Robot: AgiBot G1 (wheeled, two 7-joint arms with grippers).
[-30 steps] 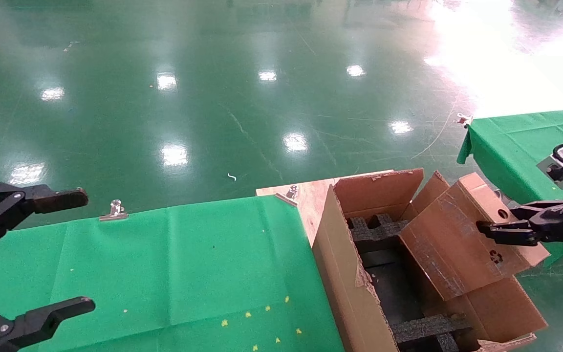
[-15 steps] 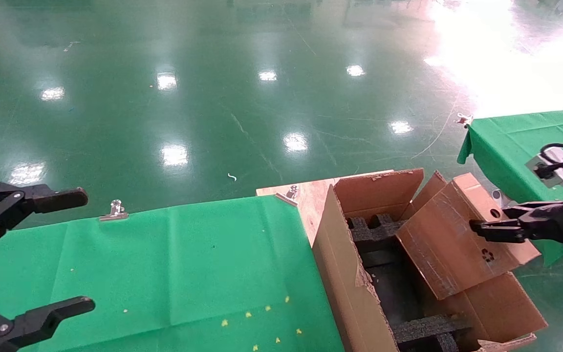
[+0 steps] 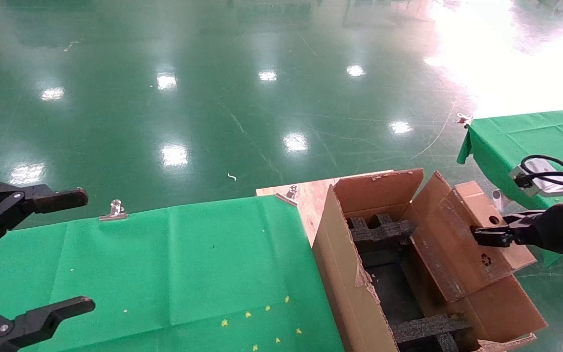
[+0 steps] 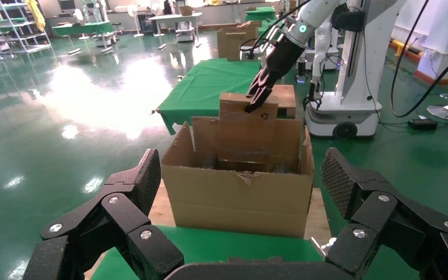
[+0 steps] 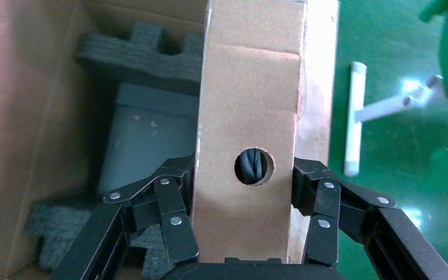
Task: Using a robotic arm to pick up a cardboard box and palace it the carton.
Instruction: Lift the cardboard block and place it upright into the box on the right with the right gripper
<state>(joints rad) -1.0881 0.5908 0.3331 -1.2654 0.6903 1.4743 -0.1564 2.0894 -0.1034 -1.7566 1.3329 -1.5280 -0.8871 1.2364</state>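
Note:
My right gripper [image 3: 490, 233] is shut on the small flat cardboard box [image 3: 462, 244], clamping its narrow edge on both sides. The box hangs tilted, its lower end inside the large open carton [image 3: 340, 264] against the right-hand flap. In the right wrist view the cardboard box [image 5: 251, 105] stands edge-on with a round hole, between the fingers [image 5: 172, 204] of the right gripper [image 5: 244, 186]; black foam inserts [image 5: 140, 55] lie below it. The left wrist view shows the white robotic arm [image 4: 294, 35] holding the cardboard box [image 4: 248, 125] over the carton [image 4: 239, 192]. My left gripper [image 3: 42, 252] stays open at the far left.
A green-clothed table [image 3: 164, 274] lies left of the carton, its cloth held by metal clips [image 3: 115, 210]. A second green table [image 3: 521, 142] stands at the right. A wooden board [image 3: 311, 195] shows behind the carton. A white tube [image 5: 354, 116] lies on the floor beside the carton.
My right gripper has turned the cardboard box steeper and lowered it further into the carton, toward the right flap. The left gripper has not moved.

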